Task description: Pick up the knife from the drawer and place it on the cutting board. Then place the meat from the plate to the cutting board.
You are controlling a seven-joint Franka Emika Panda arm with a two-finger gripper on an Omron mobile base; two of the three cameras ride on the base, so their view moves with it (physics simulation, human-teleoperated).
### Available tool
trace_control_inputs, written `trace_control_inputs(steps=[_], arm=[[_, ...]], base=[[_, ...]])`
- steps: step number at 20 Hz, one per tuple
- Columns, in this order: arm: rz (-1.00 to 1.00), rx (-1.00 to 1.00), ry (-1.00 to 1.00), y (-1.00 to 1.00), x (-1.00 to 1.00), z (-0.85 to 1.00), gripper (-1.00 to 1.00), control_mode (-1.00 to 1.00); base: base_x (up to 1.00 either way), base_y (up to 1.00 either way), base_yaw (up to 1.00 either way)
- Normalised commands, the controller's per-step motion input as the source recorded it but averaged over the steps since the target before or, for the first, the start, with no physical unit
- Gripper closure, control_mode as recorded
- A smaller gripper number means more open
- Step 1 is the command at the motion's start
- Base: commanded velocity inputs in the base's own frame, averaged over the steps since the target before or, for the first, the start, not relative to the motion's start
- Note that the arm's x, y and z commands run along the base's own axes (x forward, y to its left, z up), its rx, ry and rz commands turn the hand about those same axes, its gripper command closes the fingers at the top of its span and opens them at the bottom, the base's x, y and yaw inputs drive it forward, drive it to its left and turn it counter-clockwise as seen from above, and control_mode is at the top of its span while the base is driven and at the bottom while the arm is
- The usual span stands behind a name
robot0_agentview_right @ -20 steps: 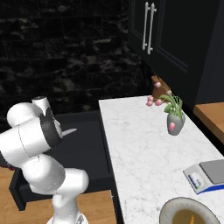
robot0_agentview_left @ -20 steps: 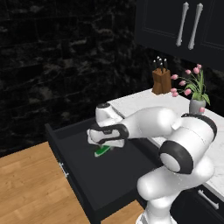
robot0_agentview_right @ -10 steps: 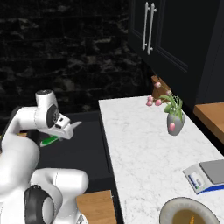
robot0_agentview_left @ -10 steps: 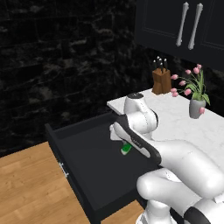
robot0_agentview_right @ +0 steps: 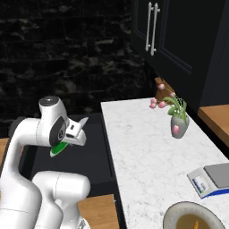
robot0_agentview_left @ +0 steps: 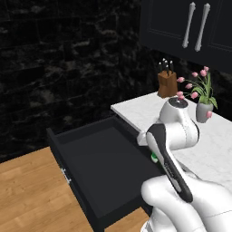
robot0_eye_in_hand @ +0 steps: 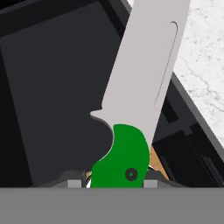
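My hand (robot0_eye_in_hand: 114, 183) grips the knife (robot0_eye_in_hand: 131, 109) by its green handle; swinging fast, it could slip out.

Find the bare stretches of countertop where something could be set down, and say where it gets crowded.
The white marble counter is bare from its drawer-side edge across to the flower vase, and down toward the plate. It is crowded along the far side: knife block and vase at the back, scale and plate nearer the base.

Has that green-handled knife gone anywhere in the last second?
Yes. The knife, held in the gripper, has swung from the middle of the open drawer toward the white counter edge on the drawer's right side.
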Motion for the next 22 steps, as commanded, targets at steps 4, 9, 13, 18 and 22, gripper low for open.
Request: trace_control_inputs(steps=[4, 9, 13, 18, 22], arm=[[-0.07, 0.00, -0.18, -0.07, -0.56, 0.14, 1.00, -1.00], [-0.02, 0.00, -0.02, 0.00, -0.10, 0.03, 1.00, 1.00], [0.00, 0.00, 0.00, 0.00, 0.00, 0.00, 1.00, 1.00], [0.00, 0.00, 0.00, 0.00, 0.00, 0.00, 1.00, 1.00], [0.00, 0.00, 0.00, 0.00, 0.00, 0.00, 1.00, 1.00]], base=[[0.00, 0.00, 0.00], [-0.41, 0.00, -0.12], [-0.33, 0.00, -0.24], [-0.24, -0.01, -0.56], [-0.38, 0.00, -0.68]])
